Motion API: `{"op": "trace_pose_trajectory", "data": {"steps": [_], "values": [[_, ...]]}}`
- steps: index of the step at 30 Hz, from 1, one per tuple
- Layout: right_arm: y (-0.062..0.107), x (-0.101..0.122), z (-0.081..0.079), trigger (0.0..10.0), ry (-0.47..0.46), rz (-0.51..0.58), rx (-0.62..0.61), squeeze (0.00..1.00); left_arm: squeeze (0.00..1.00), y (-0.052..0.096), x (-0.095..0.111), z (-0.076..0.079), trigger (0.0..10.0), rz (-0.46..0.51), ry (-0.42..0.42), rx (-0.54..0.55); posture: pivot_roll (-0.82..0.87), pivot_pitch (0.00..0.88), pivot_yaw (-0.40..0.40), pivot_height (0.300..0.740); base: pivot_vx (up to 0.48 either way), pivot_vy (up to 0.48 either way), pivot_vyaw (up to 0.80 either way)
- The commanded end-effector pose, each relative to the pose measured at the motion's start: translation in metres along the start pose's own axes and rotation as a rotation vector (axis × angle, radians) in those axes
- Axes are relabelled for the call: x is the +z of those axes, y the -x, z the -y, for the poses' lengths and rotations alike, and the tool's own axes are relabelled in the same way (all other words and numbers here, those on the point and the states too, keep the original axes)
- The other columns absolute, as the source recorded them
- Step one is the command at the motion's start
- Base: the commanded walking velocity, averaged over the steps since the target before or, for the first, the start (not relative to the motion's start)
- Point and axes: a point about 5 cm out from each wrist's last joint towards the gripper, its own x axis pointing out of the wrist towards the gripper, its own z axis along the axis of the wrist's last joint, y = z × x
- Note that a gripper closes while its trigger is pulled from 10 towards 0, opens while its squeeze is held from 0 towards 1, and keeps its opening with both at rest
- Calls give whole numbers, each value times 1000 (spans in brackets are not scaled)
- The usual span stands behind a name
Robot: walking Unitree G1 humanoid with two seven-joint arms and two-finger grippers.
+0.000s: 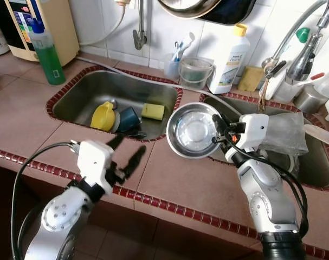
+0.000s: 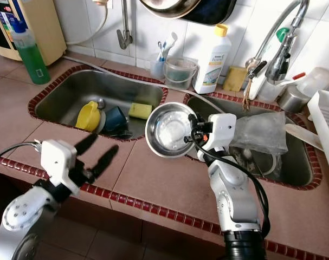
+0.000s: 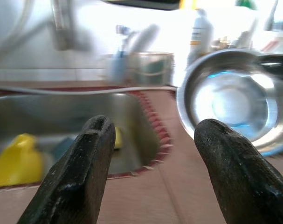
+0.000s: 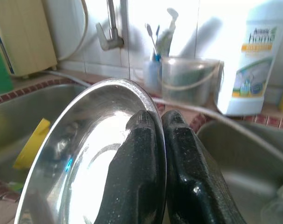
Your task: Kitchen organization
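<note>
So I have the steel bowl (image 1: 192, 130) pinched by its rim in my right gripper (image 1: 220, 128); in the right wrist view my two black fingers (image 4: 140, 163) sit pressed together with the thin rim between them, one inside the bowl and one outside. The bowl hangs tilted above the tiled strip that separates the left sink (image 1: 72, 97) from the right sink (image 1: 316, 168), just off the left sink's right-hand corner and clear of the counter.

My left gripper (image 1: 127, 153) hovers in front of the left sink's near edge, its fingers spread wide and holding nothing, pointing toward the basin and the bowl beyond it.

By my reckoning the tidying is only partly done. One piece is lifted but not yet put anywhere. Inside the left sink a yellow cup (image 1: 103, 116), a dark blue cup (image 1: 128, 118) beside it and a yellow sponge (image 1: 152, 111) wait to be dealt with. At the left sink's back left corner stands a green bottle (image 1: 46, 53) and, behind the right sink's left end, a white detergent bottle (image 1: 229, 59). Where the bowl belongs I cannot tell yet.
</note>
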Motion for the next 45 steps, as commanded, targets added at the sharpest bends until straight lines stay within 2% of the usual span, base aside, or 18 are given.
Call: {"op": "trace_pose_trajectory", "data": {"steps": [1, 8, 11, 15, 17, 21, 31, 45], "values": [[-5, 7, -5, 10000, 30, 64, -1, 0, 0, -7, -7, -5, 10000, -15, -6, 80, 21, 15, -49, 740, 0, 0, 0], [-5, 12, -19, 10000, 77, 159, 42, 0, 0, -19, -17, -18, 10000, -44, 0, 238, 11, 0, -40, 740, 0, 0, 0], [-5, 11, -21, 10000, 99, 170, 50, 0, 0, -23, -19, -23, 10000, -49, -22, 280, 4, 0, -37, 740, 0, 0, 0], [-6, 10, -21, 10000, 108, 177, 38, 0, 0, -26, -18, -26, 10000, -33, -28, 289, 2, 0, -36, 740, 0, 0, 0], [-8, 11, -20, 10000, 115, 196, 18, 0, 0, -31, -16, -34, 10000, -23, -40, 301, -6, 0, -33, 740, 0, 0, 0], [-12, 13, -21, 10000, 113, 212, 6, 0, 0, -40, -13, -40, 10000, -19, -37, 308, -10, 0, -23, 740, 0, 0, 0], [-14, 13, -21, 10000, 130, 232, -7, 0, 0, -48, -12, -40, 10000, -11, -22, 284, -31, 0, -7, 740, 0, 0, 0], [-18, 13, -23, 10000, 140, 249, -11, 0, 0, -59, -10, -42, 10000, 11, -9, 276, -47, 0, -5, 740, 335, 0, 0]]}}
